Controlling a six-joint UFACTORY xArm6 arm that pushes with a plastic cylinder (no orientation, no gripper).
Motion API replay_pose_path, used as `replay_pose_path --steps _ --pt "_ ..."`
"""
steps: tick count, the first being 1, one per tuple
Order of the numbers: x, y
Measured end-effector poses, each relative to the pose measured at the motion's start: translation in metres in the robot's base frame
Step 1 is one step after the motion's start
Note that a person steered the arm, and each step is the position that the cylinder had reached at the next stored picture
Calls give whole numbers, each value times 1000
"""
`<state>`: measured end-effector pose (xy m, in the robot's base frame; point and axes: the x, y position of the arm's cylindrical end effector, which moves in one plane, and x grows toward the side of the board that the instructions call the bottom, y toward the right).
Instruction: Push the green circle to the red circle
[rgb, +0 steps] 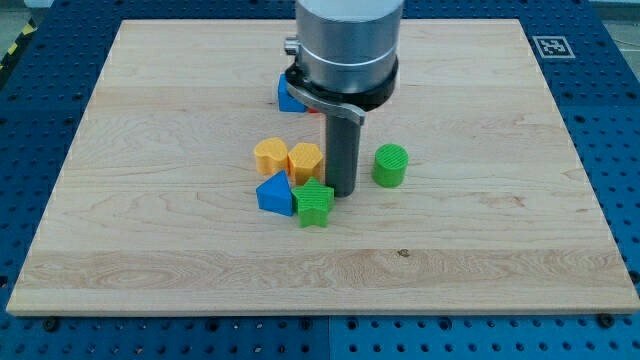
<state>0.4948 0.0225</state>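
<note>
On the desk (150, 230), my tip (342, 192) stands near the middle, between a cluster of blocks at the view's left and the green circle (390, 165) at the view's right, which lies apart from it. The green star (314, 203) sits just below-left of the tip. Left of the star lies the blue block (273, 194). Above these, side by side, rest the orange block (270, 157) and the yellow block (305, 160). Toward the view's top, partly hidden behind the arm, lies another blue block (289, 97).
</note>
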Motion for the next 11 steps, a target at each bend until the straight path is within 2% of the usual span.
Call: replay_pose_path --steps 2,3,4,5,7,8,9,11 --pt "-25 5" --pt "-24 5" --pt "11 20" --pt "14 58" --pt "-50 77" --pt "-1 77" --pt "14 63" --pt "-55 49"
